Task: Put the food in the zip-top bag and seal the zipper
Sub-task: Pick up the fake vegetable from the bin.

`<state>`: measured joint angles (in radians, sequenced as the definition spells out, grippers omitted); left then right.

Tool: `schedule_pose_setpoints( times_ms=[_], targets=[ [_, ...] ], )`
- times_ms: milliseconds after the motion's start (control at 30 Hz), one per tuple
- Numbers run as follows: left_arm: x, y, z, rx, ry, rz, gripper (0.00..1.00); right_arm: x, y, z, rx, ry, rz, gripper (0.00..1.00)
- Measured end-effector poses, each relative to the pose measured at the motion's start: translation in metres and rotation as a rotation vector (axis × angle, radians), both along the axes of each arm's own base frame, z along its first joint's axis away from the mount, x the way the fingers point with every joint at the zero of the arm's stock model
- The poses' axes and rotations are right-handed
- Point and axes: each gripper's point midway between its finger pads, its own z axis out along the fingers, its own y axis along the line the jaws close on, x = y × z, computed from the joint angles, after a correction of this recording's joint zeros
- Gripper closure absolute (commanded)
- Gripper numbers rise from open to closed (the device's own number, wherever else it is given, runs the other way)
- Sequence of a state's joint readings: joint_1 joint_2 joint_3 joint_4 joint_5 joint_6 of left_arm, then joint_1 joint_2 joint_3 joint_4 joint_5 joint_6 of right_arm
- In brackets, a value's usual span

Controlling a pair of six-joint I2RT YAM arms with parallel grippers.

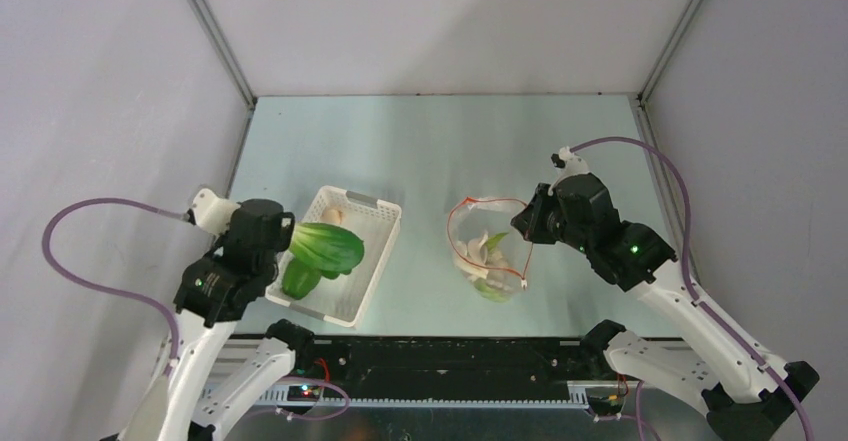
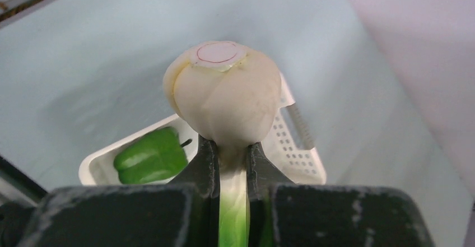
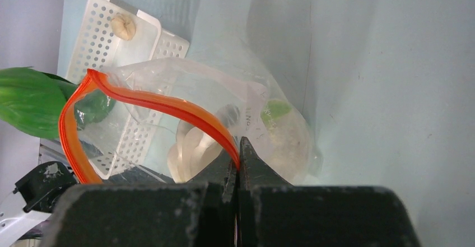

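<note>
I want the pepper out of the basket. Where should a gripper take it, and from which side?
Probably across the middle of the pepper, coming from above. It lies on its side in the basket, whose walls block a sideways approach. Its rounded body gives the fingers two opposite flanks, while the thin stem offers little to pinch.

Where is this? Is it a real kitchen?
Probably not a kitchen: it looks like a robot test booth. Plain grey walls box in a pale blue-green tabletop, two white-and-black robot arms are bolted along its near edge, and purple cables loop from them.
</note>
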<state>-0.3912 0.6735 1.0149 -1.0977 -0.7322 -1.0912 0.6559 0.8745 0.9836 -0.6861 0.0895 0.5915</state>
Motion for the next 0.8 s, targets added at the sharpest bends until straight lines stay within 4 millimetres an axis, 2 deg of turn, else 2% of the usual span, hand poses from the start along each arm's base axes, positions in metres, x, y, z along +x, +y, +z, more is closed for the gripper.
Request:
schedule_pose_setpoints(
  times_ms=[233,367,467,567,733,800],
  targets=[
    [0.005,0.002,0.035,0.026,-0.148,-0.046,1.00,0.009,0.001,0.000,0.001,-0.009,-0.005,1.00],
    [0.011,-0.014,0.057,0.005,-0.242,-0.156,1.00,0.013,0.005,0.000,0.006,-0.013,0.006,1.00],
    [0.017,-0.041,0.081,-0.035,-0.331,-0.311,1.00,0.014,0.007,0.000,0.010,-0.016,0.014,1.00],
    [0.023,-0.079,0.115,-0.093,-0.450,-0.511,1.00,0.014,0.009,0.001,0.014,-0.017,0.022,1.00],
    [0.021,-0.142,0.166,-0.191,-0.632,-0.838,1.00,0.014,0.009,0.001,0.016,-0.017,0.025,1.00],
    [0.020,-0.161,0.178,-0.214,-0.674,-0.937,1.00,0.013,0.009,0.001,0.017,-0.014,0.028,1.00]
  ],
)
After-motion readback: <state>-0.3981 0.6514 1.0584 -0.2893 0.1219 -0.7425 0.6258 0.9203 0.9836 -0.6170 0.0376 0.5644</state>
